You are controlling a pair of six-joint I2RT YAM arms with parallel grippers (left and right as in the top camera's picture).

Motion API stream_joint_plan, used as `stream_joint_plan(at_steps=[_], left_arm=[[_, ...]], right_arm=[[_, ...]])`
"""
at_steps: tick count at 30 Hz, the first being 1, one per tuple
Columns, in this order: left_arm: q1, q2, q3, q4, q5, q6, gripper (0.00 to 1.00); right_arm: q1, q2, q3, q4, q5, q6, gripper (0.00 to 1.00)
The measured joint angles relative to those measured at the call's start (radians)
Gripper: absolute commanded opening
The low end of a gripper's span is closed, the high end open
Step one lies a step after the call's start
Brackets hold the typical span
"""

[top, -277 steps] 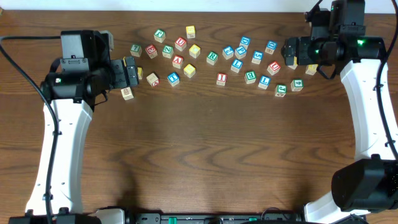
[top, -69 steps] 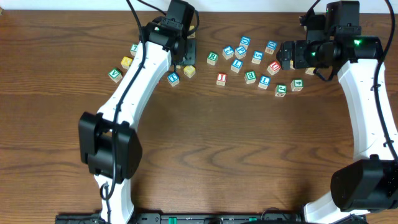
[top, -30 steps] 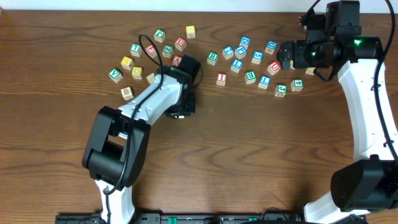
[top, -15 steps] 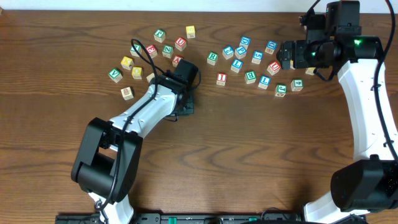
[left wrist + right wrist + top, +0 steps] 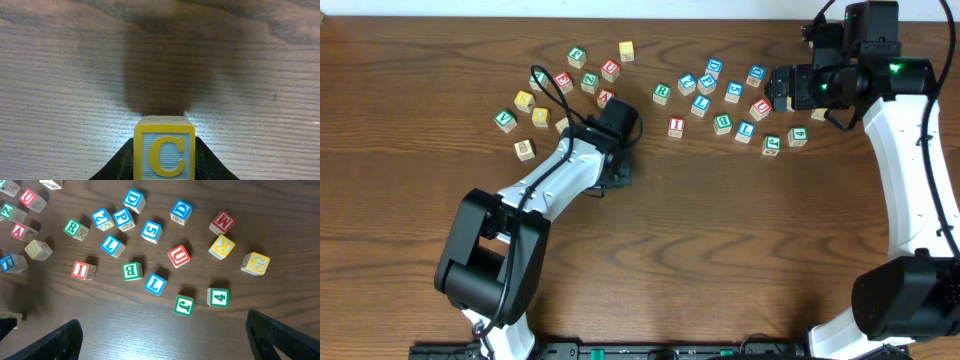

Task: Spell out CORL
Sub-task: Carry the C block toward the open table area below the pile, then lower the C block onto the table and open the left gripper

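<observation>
The left gripper clamps the C cube by opposite side faces, left of centre and nearer than the scattered cubes. Light, rigid wood, it likely suits this flat-sided pinch. The right gripper hangs spread wide over the right end of the scatter.

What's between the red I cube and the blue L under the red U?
A green B cube, between the red I cube and that blue L cube; the right wrist view shows it.
</observation>
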Motion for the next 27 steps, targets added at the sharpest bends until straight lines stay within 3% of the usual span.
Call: stream_joint_plan(at_steps=[8, 14, 16, 21, 27], left_arm=[[0.000, 0.000, -0.006, 0.012, 0.000, -0.010, 0.47], [0.000, 0.000, -0.006, 0.015, 0.000, -0.014, 0.48], [0.000, 0.000, -0.006, 0.015, 0.000, -0.014, 0.47], [0.000, 0.000, -0.006, 0.015, 0.000, -0.016, 0.32], [0.000, 0.000, -0.006, 0.014, 0.000, -0.014, 0.29]], right_arm=[[0.000, 0.000, 0.000, 0.000, 0.000, 0.000, 0.99], [0.000, 0.000, 0.000, 0.000, 0.000, 0.000, 0.99], [0.000, 0.000, 0.000, 0.000, 0.000, 0.000, 0.99], [0.000, 0.000, 0.000, 0.000, 0.000, 0.000, 0.99], [0.000, 0.000, 0.000, 0.000, 0.000, 0.000, 0.99]])
